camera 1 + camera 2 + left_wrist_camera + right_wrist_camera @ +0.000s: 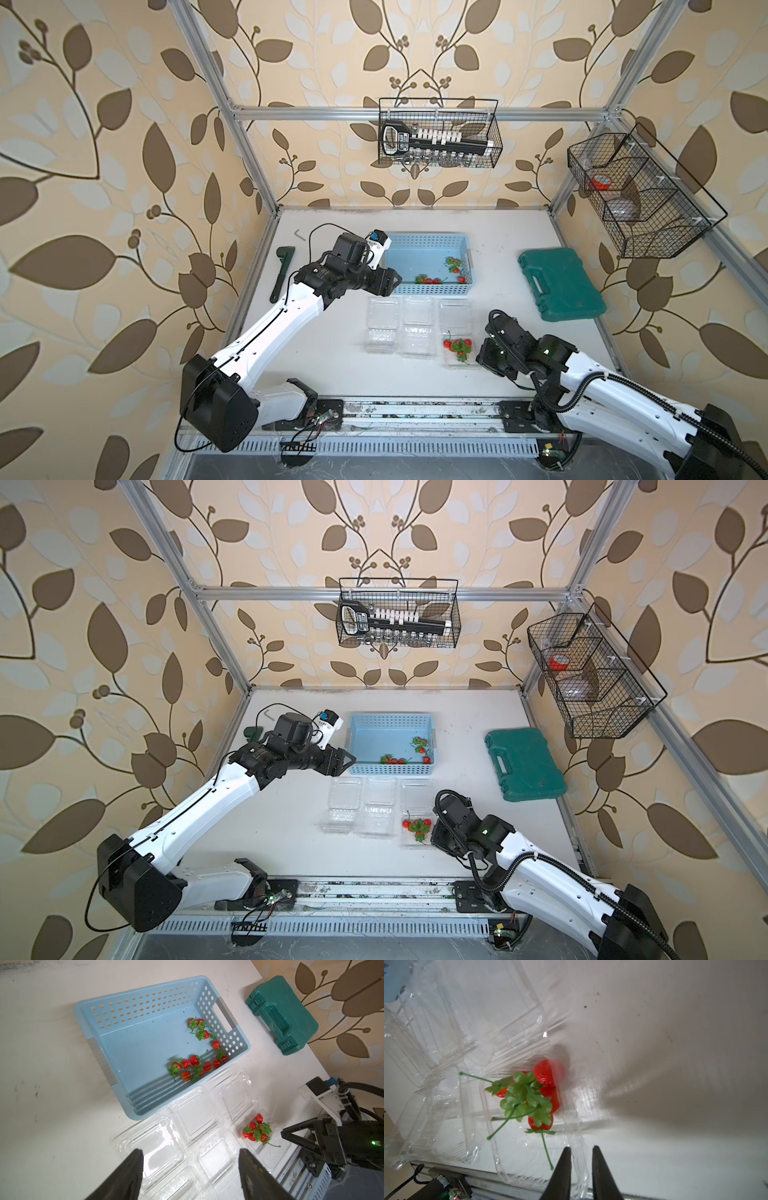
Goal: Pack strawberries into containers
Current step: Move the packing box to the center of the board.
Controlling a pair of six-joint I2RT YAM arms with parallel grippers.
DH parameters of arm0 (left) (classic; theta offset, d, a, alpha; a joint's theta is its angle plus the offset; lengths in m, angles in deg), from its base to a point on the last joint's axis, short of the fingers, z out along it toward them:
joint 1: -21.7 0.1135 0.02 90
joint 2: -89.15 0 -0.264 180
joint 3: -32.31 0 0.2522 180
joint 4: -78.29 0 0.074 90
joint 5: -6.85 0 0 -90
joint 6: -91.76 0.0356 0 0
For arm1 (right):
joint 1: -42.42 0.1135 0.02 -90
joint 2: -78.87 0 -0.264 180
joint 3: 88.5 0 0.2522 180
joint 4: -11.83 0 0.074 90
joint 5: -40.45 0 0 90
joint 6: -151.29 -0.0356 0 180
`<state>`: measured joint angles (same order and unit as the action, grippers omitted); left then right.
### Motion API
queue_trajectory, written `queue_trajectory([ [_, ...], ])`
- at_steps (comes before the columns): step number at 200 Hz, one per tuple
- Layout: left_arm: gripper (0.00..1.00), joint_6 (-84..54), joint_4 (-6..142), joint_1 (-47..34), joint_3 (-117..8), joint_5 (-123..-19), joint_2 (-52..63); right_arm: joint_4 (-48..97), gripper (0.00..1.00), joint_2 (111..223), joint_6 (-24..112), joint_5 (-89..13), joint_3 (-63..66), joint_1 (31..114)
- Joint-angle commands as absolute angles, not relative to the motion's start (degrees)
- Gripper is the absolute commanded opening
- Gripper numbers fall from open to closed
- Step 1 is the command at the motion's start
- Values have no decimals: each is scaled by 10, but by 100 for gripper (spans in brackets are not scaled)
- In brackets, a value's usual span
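Note:
Several red strawberries (432, 280) (195, 1064) lie in the near right part of the light blue basket (428, 241). Three clear containers (380, 328) stand open in a row in front of it. The right container (455, 316) holds a small cluster of strawberries (457, 347) (542, 1093). My right gripper (580, 1147) (482, 347) sits at that container's right side, its jaws narrowed with the clear rim (579, 1159) between them. My left gripper (190, 1150) (399, 281) hovers open at the basket's near left corner, above the left containers, holding nothing.
A green tool case (561, 284) lies at the right of the table. A dark green wrench (282, 270) lies at the left edge. Black wire baskets (438, 133) (640, 195) hang on the back and right frame rails.

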<state>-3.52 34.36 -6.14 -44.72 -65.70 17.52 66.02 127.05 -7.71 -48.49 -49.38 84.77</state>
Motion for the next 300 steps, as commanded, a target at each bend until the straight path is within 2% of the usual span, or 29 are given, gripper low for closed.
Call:
queue_trajectory([
  [1, 74, -38, 357, -68, -442, -654, 187, 654, 14, 1276, -85, -498, -505, 844],
  [52, 73, -41, 358, -68, -438, -650, 186, 652, 3, 1302, -27, -517, -487, 802],
  [96, 74, -44, 359, -69, -441, -649, 182, 657, 0, 1335, 60, -525, -447, 748],
  [155, 73, -53, 373, -74, -437, -638, 168, 647, 0, 1411, 153, -561, -387, 743],
  [197, 73, -69, 410, -80, -427, -620, 140, 604, 0, 1429, 191, -547, -408, 744],
  [242, 73, -79, 439, -91, -473, -595, 84, 577, 1, 1466, 231, -537, -401, 744],
  [300, 73, -71, 446, -112, -555, -587, -7, 537, 7, 1532, 258, -539, -390, 743],
])
